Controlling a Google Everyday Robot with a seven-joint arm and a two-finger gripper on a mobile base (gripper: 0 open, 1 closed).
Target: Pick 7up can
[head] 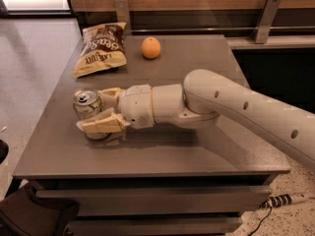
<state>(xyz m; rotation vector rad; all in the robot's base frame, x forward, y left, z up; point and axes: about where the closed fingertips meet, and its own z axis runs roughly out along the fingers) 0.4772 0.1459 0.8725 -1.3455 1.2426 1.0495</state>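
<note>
The 7up can (86, 103), silver-white with a shiny top and pull tab, stands upright near the left edge of the grey table (197, 151). My gripper (93, 110) reaches in from the right and is closing around the can. One cream finger (101, 124) reaches across the can's lower front, the other (111, 94) sits behind it. The can's base rests on the table.
A yellow-brown chip bag (101, 48) lies at the table's back left. A round orange fruit (150, 47) sits at the back middle. My white arm (236, 107) crosses the table's right half. A wooden wall with metal brackets runs behind the table.
</note>
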